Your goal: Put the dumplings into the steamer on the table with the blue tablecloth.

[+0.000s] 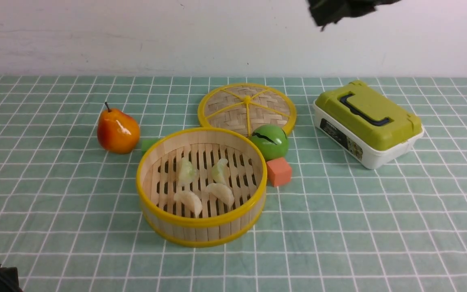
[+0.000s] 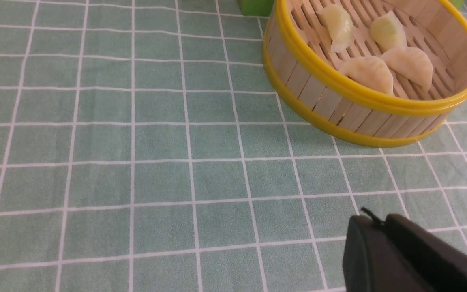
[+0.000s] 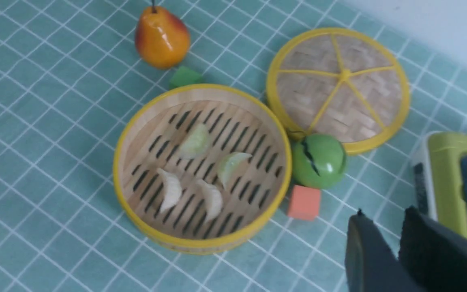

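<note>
The steamer [image 1: 201, 227] stands mid-table on the teal grid cloth [image 1: 339, 227]. Several pale dumplings [image 1: 189, 201] lie on its slatted floor, none outside it. They also show in the left wrist view [image 2: 369, 71] and in the right wrist view [image 3: 195, 142]. My left gripper [image 2: 373, 221] is shut and empty, well above bare cloth in front of the steamer [image 2: 318, 89]. My right gripper [image 3: 385, 217] is open a little and empty, high above the table to the right of the steamer [image 3: 201, 243]. In the front view it shows only as a dark shape [image 1: 330, 18] at the top edge.
An orange-red pear [image 1: 118, 130] and a small green cube [image 1: 149, 144] sit left of the steamer. The woven lid [image 1: 246, 107] lies behind it. A green apple [image 1: 272, 141] and an orange cube [image 1: 279, 171] touch its right side. A green-lidded box [image 1: 369, 121] stands at the right.
</note>
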Action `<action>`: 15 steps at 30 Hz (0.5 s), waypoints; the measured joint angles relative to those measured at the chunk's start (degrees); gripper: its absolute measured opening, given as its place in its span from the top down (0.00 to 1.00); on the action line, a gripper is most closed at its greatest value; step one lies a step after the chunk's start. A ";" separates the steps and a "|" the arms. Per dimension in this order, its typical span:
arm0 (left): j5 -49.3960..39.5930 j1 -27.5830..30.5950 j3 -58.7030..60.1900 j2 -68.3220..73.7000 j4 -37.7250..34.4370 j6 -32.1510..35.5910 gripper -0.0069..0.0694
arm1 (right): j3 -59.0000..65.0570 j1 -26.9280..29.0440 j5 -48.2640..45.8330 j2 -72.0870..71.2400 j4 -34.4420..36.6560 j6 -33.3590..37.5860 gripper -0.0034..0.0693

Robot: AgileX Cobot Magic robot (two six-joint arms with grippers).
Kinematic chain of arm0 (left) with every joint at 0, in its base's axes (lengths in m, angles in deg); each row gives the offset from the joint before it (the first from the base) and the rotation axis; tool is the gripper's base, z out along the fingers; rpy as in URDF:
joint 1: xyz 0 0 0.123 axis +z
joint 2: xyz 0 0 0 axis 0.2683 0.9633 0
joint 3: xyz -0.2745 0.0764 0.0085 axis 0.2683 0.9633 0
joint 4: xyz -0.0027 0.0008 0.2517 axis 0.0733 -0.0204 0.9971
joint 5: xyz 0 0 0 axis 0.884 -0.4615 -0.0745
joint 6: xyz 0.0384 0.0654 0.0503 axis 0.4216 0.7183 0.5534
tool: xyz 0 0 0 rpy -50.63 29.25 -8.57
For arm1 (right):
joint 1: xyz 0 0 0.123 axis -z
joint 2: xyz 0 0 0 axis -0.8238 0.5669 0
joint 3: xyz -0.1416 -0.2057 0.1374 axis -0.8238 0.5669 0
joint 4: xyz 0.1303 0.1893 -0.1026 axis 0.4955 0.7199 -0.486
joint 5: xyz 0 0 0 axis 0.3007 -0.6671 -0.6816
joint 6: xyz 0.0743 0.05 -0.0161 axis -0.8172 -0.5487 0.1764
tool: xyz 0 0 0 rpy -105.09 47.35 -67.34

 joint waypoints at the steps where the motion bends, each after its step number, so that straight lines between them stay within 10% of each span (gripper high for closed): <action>1: 0.00 0.00 0.00 0.00 0.00 0.00 0.86 | 1.18 0.00 0.14 -1.15 -0.32 0.00 0.79; 7: 0.00 0.00 0.00 0.00 0.00 0.00 0.86 | 26.38 0.00 9.86 -20.69 -2.79 0.00 0.87; 15: 0.05 0.00 0.00 0.00 0.00 0.00 0.84 | 73.60 0.00 49.83 -44.01 -3.46 -2.37 0.89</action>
